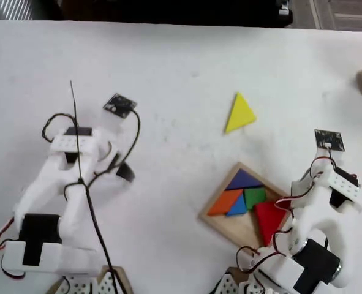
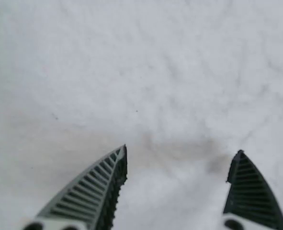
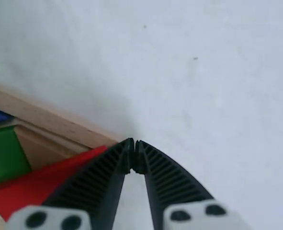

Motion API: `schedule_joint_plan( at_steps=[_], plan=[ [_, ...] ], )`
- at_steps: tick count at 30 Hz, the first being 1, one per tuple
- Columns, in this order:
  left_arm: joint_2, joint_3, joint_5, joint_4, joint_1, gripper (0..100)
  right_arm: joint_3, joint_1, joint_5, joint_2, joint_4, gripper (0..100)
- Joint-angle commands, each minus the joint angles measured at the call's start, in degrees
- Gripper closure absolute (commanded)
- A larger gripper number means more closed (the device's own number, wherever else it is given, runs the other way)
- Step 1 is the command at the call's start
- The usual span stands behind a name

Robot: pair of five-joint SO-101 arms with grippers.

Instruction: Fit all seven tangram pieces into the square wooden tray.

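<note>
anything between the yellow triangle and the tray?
Nothing. In the high view, the stretch from the yellow triangle down to the wooden tray is bare white table; no other piece lies there.

- Setting: a robotics laboratory bench.
- A white plastic left arm (image 1: 64, 184) and a matching right arm (image 1: 318, 226), each with black motor blocks, stand side by side on a plain white tabletop (image 1: 187, 61).
- Thin black and red cables (image 1: 92, 208) run uncovered along both arms.
- A small bare black circuit board (image 1: 119, 106) sits at each wrist.
- A square wooden tray (image 1: 236, 228) holding coloured flat pieces lies beside the right arm.
</note>
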Motion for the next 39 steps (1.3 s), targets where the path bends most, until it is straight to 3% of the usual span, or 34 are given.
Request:
schedule_joint_plan(
  at_steps=[1, 8, 11, 18, 29, 39],
  plan=[
    [-0.13, -3.08, -0.88, -0.44, -0.40, 67, 1.14, -1.36, -0.44, -3.65, 0.66, 98.1],
    [-0.13, -3.08, -0.88, -0.44, -0.40, 67, 3.25, -1.63, -1.05, -16.92, 1.98, 98.1],
    [-0.13, -3.08, -0.88, -0.44, -0.40, 67, 1.23, -4.00, -4.92, -18.42, 1.36, 98.1],
    [-0.13, -2.99, -0.88, -0.44, -0.48, 67, -3.25, -9.27, -7.30, -11.03, 1.27, 98.1],
    [-0.13, -3.08, -0.88, -0.44, -0.31, 67, -4.57, -7.69, -4.57, -1.71, 4.97, 98.1],
    [-0.13, -3.08, -0.88, -0.44, -0.40, 67, 7.30, -7.69, -2.99, -17.01, 7.34, 98.1]
  ],
)
